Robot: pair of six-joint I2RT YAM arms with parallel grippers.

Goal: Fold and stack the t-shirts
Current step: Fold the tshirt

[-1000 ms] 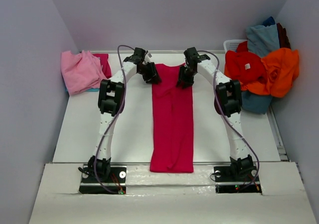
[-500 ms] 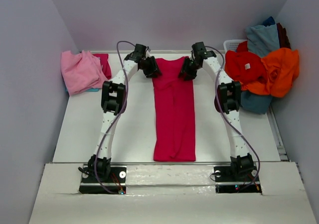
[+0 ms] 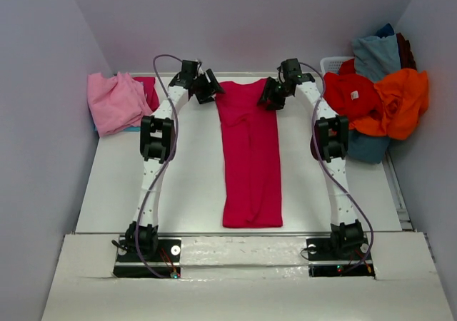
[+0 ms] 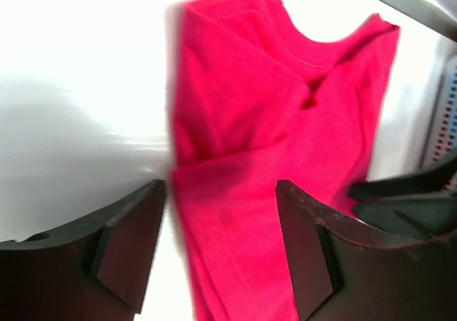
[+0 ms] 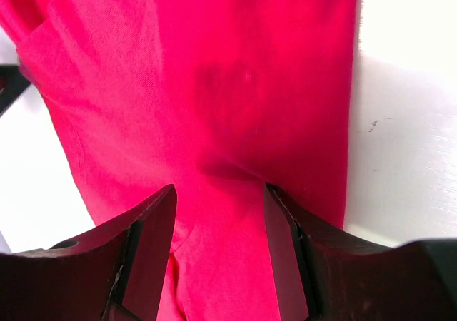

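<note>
Left wrist view has the left jaws spread wide and gripping nothing, poised over the left edge of the crimson t-shirt (image 4: pixel 285 107) near its collar. The right jaws are likewise wide apart and empty, just above its right shoulder. The shirt lies flat on the desk (image 3: pixel 143 185) as a long narrow strip, collar far and hem near. Its sides seem tucked in, so an end-to-end fold looks due. Left of it sits a light pink t-shirt (image 3: pixel 114 101), probably topping the stack. Right of it, unfolded tees (image 3: pixel 375 96) heap over a basket (image 3: pixel 332 63).
</note>
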